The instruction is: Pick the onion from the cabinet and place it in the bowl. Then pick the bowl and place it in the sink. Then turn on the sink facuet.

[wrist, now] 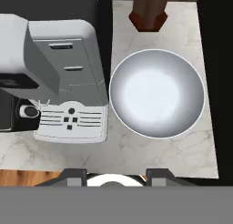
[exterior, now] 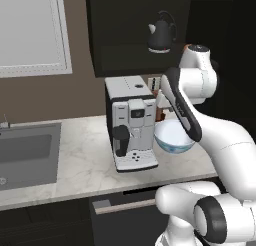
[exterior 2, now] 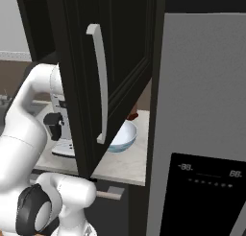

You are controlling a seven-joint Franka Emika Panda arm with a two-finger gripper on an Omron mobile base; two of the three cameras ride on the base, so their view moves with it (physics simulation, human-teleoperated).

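The bowl (wrist: 157,93) stands empty on the marble counter just right of the coffee machine, white inside. Its pale blue outside shows in the base views (exterior: 172,140) (exterior 2: 122,136), partly behind my forearm in the left one. My gripper (wrist: 116,174) hangs high over the counter's front edge, looking straight down, with the bowl ahead of its tips. The two fingertips (wrist: 75,174) stand wide apart, open, with nothing between them. The onion is just peeking out beside my arm in the left base view. A sliver of the sink faucet (exterior: 4,123) shows at the far left, behind the sink (exterior: 30,150).
The coffee machine (exterior: 131,125) sits close left of the bowl. A brown hexagon-footed mill (wrist: 148,13) stands behind the bowl. An open dark cabinet door (exterior 2: 98,81) hangs over the counter, and a black kettle (exterior: 161,35) sits on the shelf. A grey fridge (exterior 2: 202,110) walls the right.
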